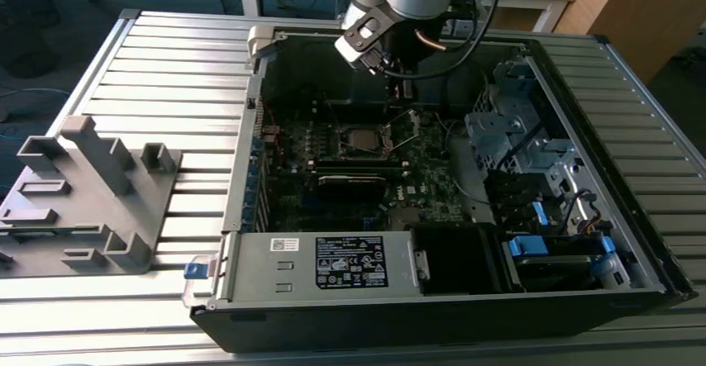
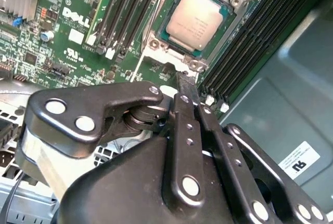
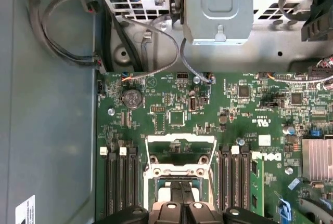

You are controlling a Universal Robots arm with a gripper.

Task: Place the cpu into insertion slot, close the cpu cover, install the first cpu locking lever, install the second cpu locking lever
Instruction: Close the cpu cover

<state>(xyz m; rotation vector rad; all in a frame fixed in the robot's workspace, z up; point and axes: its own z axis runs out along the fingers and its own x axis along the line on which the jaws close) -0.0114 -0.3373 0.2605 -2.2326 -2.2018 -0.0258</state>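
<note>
Second wrist view showed you the cpu, a dull silver printed square, seated in the insertion slot. Your gripper had black fingers pressed together, holding nothing.

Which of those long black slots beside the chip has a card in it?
The outermost one toward the ribbed silver heatsink: a green memory card stands in it; the others look empty.

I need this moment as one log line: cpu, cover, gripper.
cpu: in slot | cover: raised, not closed | gripper: shut, empty, tip beside slot
</note>
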